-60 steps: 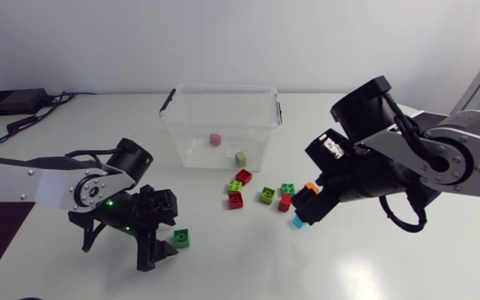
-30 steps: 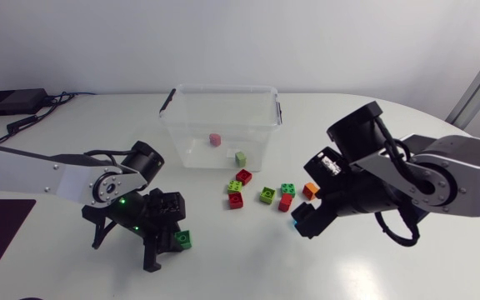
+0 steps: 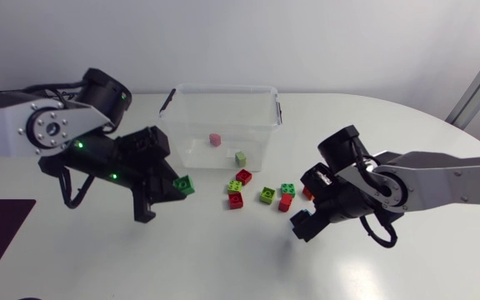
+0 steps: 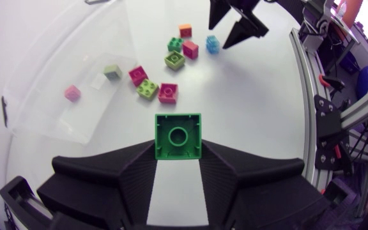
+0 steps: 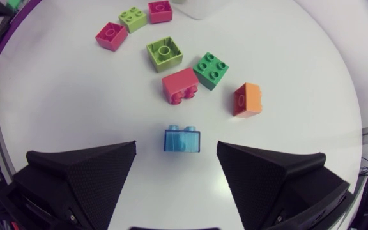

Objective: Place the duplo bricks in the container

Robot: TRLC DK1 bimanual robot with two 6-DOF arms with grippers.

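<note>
My left gripper [image 4: 178, 158] is shut on a dark green brick [image 4: 178, 135] and holds it above the table [image 3: 183, 184], just left of the clear container [image 3: 219, 125]. A pink brick [image 3: 214, 139] and a pale green brick [image 3: 240, 157] lie inside the container. My right gripper [image 5: 176, 148] stands open low over the table, a light blue brick [image 5: 183, 140] between its fingers and apart from both. In the head view that gripper [image 3: 302, 223] hides the blue brick.
In front of the container lie several loose bricks: red [image 3: 243, 177], lime [image 3: 267, 195], green [image 3: 288, 189], red [image 3: 285, 202] and orange [image 5: 248, 99]. They lie just ahead of my right gripper. A black box with cables [image 3: 11, 102] sits at the table's far left.
My left gripper closed on the green brick, lifted it off the table and carried it up towards the container. My right gripper moved down and left over the blue brick.
</note>
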